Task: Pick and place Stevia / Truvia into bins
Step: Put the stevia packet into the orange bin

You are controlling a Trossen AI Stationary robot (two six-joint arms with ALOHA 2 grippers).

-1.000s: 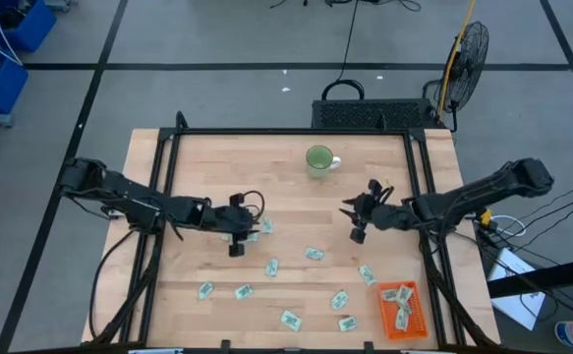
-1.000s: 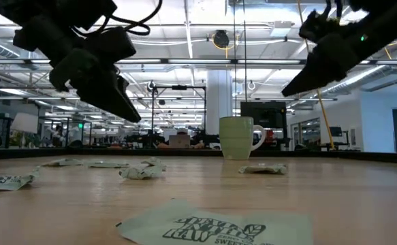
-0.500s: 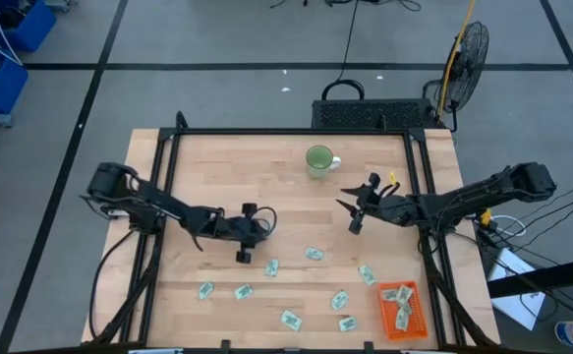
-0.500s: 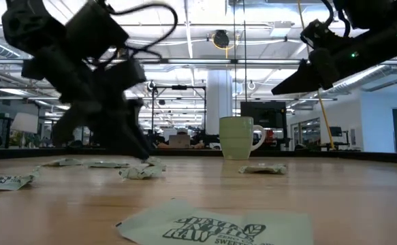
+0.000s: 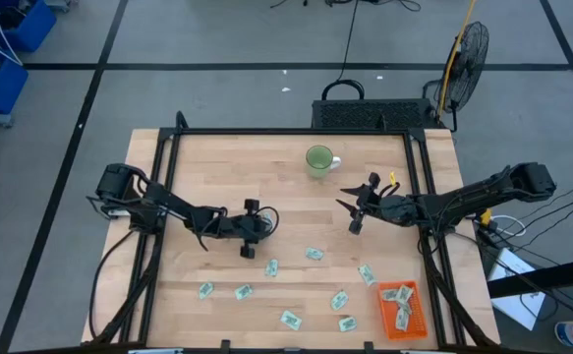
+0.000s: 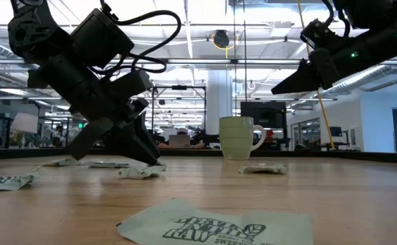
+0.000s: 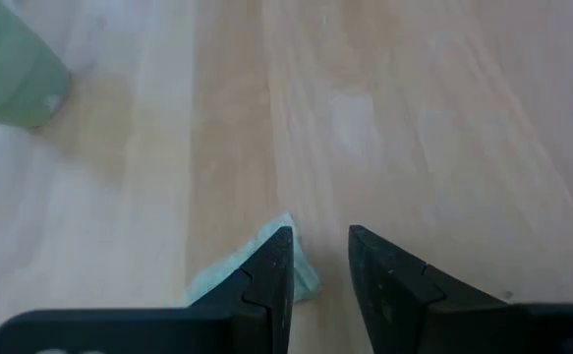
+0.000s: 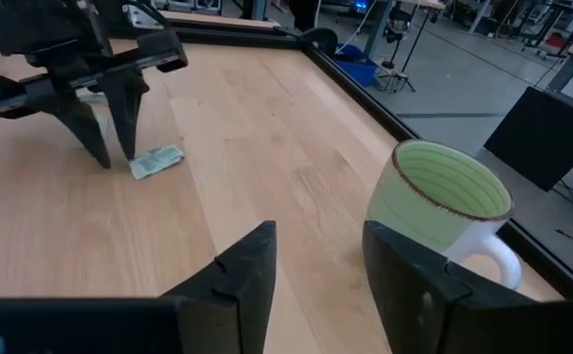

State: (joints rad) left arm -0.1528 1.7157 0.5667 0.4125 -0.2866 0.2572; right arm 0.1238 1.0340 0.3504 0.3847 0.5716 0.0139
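Observation:
Several pale green Stevia sachets lie flat on the wooden table's near half. The orange bin at the near right corner holds a few more. My left gripper stands open at table height left of the middle, slanting down. A crumpled sachet lies just beside one of its fingertips, outside the gap. My right gripper hangs open in the air right of the middle, near the green mug, with nothing between its fingers. My left gripper has one fingertip right at the crumpled sachet's edge, which lies on the table. Whether the finger touches it, I cannot tell. Nothing lies between the two fingers.
The mug stands at the far middle, close in front of my right gripper. A black frame borders the table's sides. One large sachet lies close to the low camera. Bare wood lies between the two arms.
My left gripper has come down from above the table to its surface beside the crumpled sachet, shifting a little toward the right and near edges and rolling as it sank. My right gripper has tipped nearer to level.

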